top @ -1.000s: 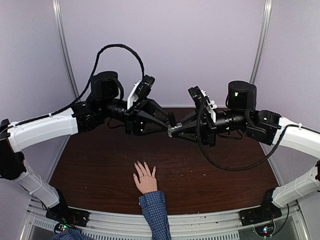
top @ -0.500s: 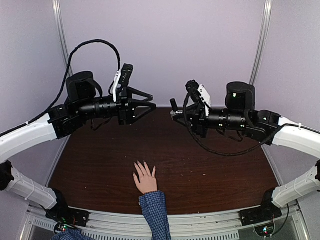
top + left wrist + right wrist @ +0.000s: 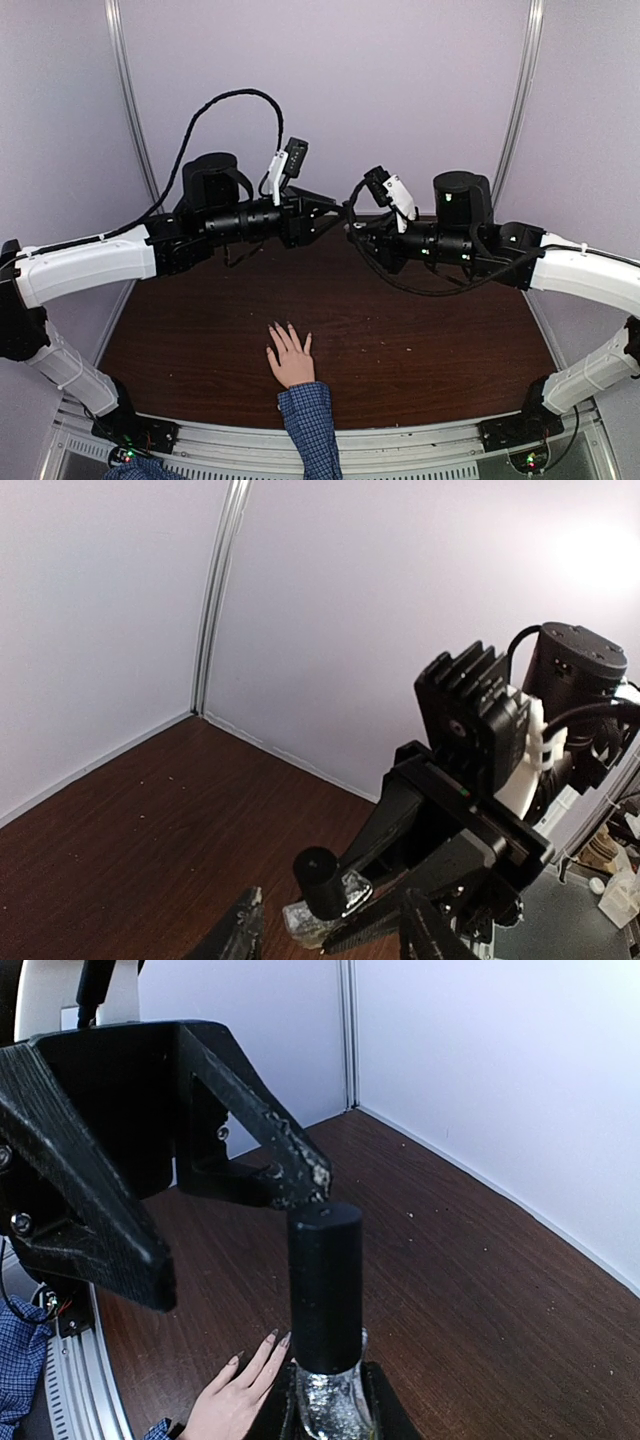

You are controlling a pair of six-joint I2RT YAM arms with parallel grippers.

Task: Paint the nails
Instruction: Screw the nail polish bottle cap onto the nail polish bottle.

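Top view: a hand (image 3: 292,362) lies flat on the table (image 3: 420,350) at lower centre. Its long axis runs up the frame and the nails (image 3: 289,329) point toward the top.

Left wrist view: the left gripper (image 3: 332,928) has its jaws apart, either side of a polish bottle (image 3: 322,882) cap.

The right wrist view shows the right gripper (image 3: 328,1415) clamped on the bottle's glass, with the nails at bottom, left of centre.

table (image 3: 430,350): dark wood-grain, smooth, low sheen. left gripper (image 3: 333,207) fingers (image 3: 255,1125): matt black plastic, rough, pale chipping on the edges. polish bottle (image 3: 330,1410): clear glossy glass, glittery silver inside; cap (image 3: 325,1285) smooth matt black plastic. arm shells (image 3: 85,262): glossy white plastic. shirt cuff (image 3: 308,410): blue checked cloth. near-edge rail (image 3: 400,440): bare metal, dull silver.
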